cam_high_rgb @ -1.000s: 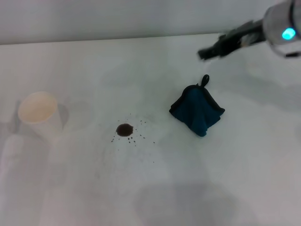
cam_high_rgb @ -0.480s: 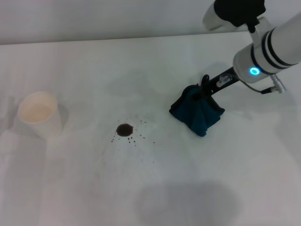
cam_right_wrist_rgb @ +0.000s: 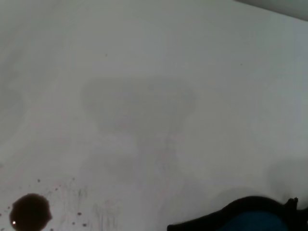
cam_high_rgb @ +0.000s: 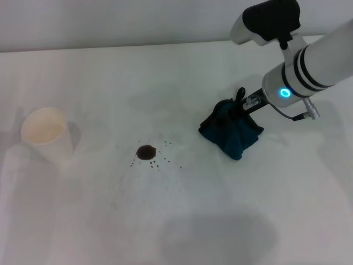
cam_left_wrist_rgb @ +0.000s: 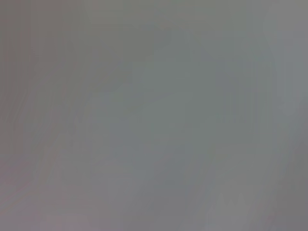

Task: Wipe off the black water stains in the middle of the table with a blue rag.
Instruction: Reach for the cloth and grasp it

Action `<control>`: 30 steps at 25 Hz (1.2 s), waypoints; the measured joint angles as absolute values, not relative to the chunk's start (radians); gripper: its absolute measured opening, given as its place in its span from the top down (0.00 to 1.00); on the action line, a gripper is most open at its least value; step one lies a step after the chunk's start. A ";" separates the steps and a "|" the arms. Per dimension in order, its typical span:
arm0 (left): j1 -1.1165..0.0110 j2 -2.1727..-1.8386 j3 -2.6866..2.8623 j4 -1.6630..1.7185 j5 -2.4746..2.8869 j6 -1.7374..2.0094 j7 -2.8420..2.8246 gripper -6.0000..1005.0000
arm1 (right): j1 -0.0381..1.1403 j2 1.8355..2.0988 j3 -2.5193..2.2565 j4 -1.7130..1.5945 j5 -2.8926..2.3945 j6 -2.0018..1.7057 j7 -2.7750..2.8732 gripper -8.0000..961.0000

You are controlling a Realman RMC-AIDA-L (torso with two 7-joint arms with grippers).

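Right gripper (cam_high_rgb: 241,108) is down at the top of the blue rag (cam_high_rgb: 231,131), fingers buried in the peaked cloth by the black loop. Can't tell if they're apart or pinched on it.

The rag sits bunched up like a tent on the table (cam_high_rgb: 176,221), right of centre and a bit toward the far edge. The stain (cam_high_rgb: 146,152), w/ tiny specks round it, is near the middle, well apart from the rag on its left. A paper cup (cam_high_rgb: 46,132) stands by the left edge. Left arm isn't in the head view.

Risks, as I judge: fingers may catch only the loop or a thin fold, so the rag slips or dangles on lift. A bunched rag dragged w/ little pressure could smear the stain toward the specks, not lift it.
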State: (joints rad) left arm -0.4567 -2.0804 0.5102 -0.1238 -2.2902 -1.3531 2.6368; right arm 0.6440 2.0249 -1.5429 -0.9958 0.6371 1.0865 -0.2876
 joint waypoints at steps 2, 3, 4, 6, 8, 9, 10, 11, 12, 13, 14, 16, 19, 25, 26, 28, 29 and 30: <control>-0.458 -2.080 0.512 -0.121 -2.290 -1.353 2.637 0.11 | 0.647 2.025 -1.545 -0.978 0.644 1.073 -0.288 0.20; -0.458 -2.079 0.512 -0.117 -2.290 -1.353 2.637 0.11 | 0.648 2.025 -1.545 -0.967 0.651 1.064 -0.288 0.20; -0.458 -2.078 0.511 -0.110 -2.290 -1.352 2.636 0.11 | 0.649 2.025 -1.546 -0.959 0.657 1.058 -0.288 0.20; -0.458 -2.078 0.510 -0.109 -2.290 -1.352 2.636 0.11 | 0.650 2.025 -1.546 -0.944 0.663 1.046 -0.288 0.24; -0.459 -2.078 0.507 -0.103 -2.290 -1.349 2.636 0.11 | 0.650 2.025 -1.546 -0.931 0.665 1.036 -0.287 0.28; -0.459 -2.078 0.507 -0.099 -2.290 -1.347 2.636 0.11 | 0.650 2.025 -1.546 -0.926 0.665 1.034 -0.287 0.30; -0.458 -2.078 0.507 -0.096 -2.290 -1.344 2.635 0.11 | 0.651 2.025 -1.546 -0.924 0.665 1.033 -0.286 0.30; -0.459 -2.078 0.507 -0.092 -2.290 -1.341 2.634 0.11 | 0.651 2.025 -1.546 -0.921 0.665 1.033 -0.285 0.31; -0.459 -2.078 0.507 -0.089 -2.290 -1.338 2.630 0.11 | 0.651 2.024 -1.546 -0.920 0.666 1.033 -0.285 0.31; -0.459 -2.079 0.509 -0.084 -2.290 -1.334 2.625 0.11 | 0.651 2.024 -1.546 -0.920 0.666 1.033 -0.284 0.31; -0.460 -2.078 0.510 -0.079 -2.290 -1.329 2.619 0.11 | 0.652 2.024 -1.546 -0.919 0.666 1.030 -0.280 0.31; -0.463 -2.079 0.511 -0.070 -2.289 -1.315 2.603 0.11 | 0.652 2.023 -1.546 -0.918 0.665 1.024 -0.270 0.31; -0.465 -2.079 0.509 -0.067 -2.289 -1.312 2.598 0.11 | 0.652 2.021 -1.545 -0.918 0.660 1.020 -0.258 0.33; -0.466 -2.079 0.506 -0.064 -2.294 -1.311 2.589 0.11 | 0.653 2.017 -1.541 -0.918 0.658 1.026 -0.258 0.43; -0.466 -2.079 0.506 -0.062 -2.294 -1.311 2.586 0.11 | 0.653 2.017 -1.540 -0.918 0.658 1.029 -0.258 0.45; -0.465 -2.079 0.506 -0.058 -2.295 -1.311 2.584 0.11 | 0.655 2.017 -1.540 -0.922 0.660 1.042 -0.259 0.49; -0.465 -2.079 0.506 -0.058 -2.295 -1.311 2.584 0.11 | 0.657 2.017 -1.541 -0.923 0.659 1.047 -0.259 0.49; -0.465 -2.079 0.506 -0.056 -2.295 -1.311 2.584 0.11 | 0.659 2.017 -1.543 -0.923 0.658 1.052 -0.259 0.49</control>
State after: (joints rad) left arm -0.4651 -2.0786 0.5059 -0.0565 -2.2949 -1.3114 2.5839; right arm 0.6594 2.0174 -1.5427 -0.9225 0.6575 1.0517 -0.2594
